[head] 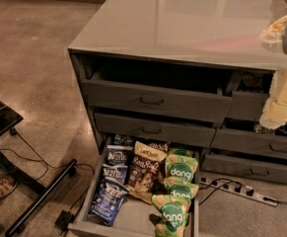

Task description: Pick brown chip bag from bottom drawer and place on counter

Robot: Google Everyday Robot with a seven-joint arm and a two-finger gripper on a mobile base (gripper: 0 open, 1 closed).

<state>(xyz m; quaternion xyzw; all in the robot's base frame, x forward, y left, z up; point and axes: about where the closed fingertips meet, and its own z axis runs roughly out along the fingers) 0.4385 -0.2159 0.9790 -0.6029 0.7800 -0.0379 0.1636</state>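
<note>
Brown chip bag (144, 171) in bottom drawer (133, 218); gripper (275, 115) raised far right.

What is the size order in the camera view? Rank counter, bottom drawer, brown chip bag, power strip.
1. counter
2. bottom drawer
3. brown chip bag
4. power strip, as long as the bag but far thinner

The gripper, at the right edge, sits near the camera, so unranked.
</note>
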